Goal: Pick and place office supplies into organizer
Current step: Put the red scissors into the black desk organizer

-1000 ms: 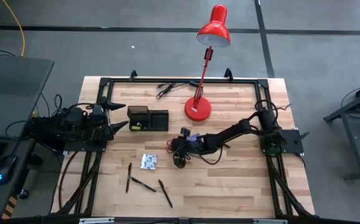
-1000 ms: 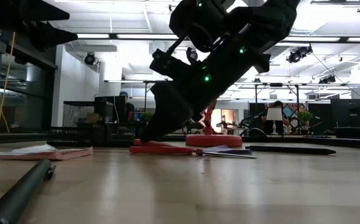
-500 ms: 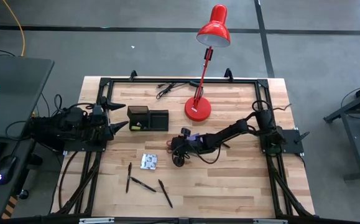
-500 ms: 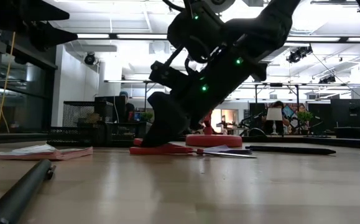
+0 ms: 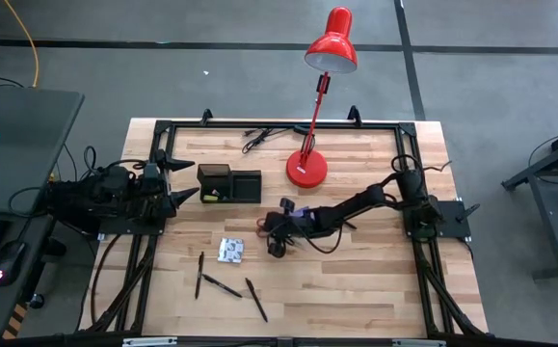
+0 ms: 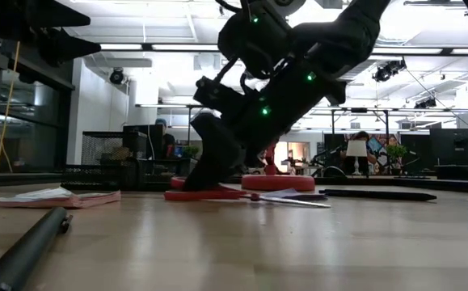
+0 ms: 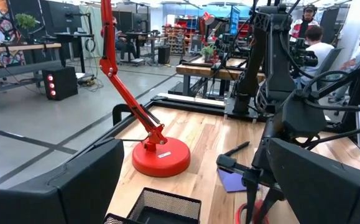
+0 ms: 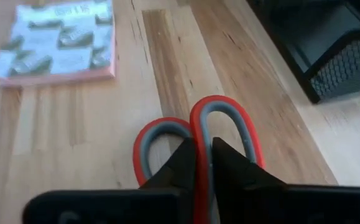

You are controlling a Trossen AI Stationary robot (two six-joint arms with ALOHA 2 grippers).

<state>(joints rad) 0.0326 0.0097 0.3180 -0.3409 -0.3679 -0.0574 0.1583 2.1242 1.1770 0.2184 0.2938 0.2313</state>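
The right gripper has just closed together on the handle of the scissors, which lie at the table's middle, at four o'clock from the organizer. Lifting looks next. The left gripper waits open at nine o'clock.

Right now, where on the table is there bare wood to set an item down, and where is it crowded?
Bare wood lies between the pens and the table's right rail, and right of the lamp base. It is crowded mid-table: the organizer, the right tool shut on the scissors, the purple pad and the patterned packet sit close together.
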